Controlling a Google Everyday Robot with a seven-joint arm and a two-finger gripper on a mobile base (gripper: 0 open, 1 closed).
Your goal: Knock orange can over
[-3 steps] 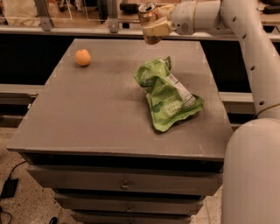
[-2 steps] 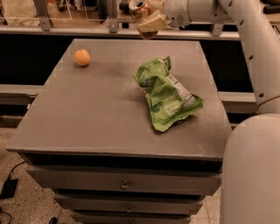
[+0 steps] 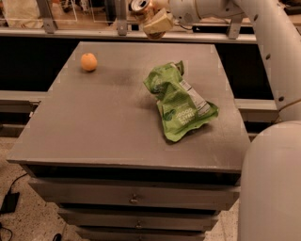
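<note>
The orange can (image 3: 140, 6) shows at the top edge, tilted, with its silver top facing the camera and a coppery body below it. My gripper (image 3: 151, 20) reaches in from the upper right on the white arm (image 3: 211, 8). It is shut on the can and holds it in the air above the far edge of the grey table (image 3: 108, 122). Its tan finger pads (image 3: 159, 23) cover much of the can's body.
A round orange fruit (image 3: 89, 61) lies at the table's far left. A crumpled green snack bag (image 3: 181, 101) lies right of centre. A metal rail (image 3: 70, 33) runs behind the table. Drawers (image 3: 134, 197) sit under the table top. The robot's white body (image 3: 270, 183) fills the lower right.
The gripper has moved left and slightly up along the far edge with the can in it. The fruit and the bag have not moved.
</note>
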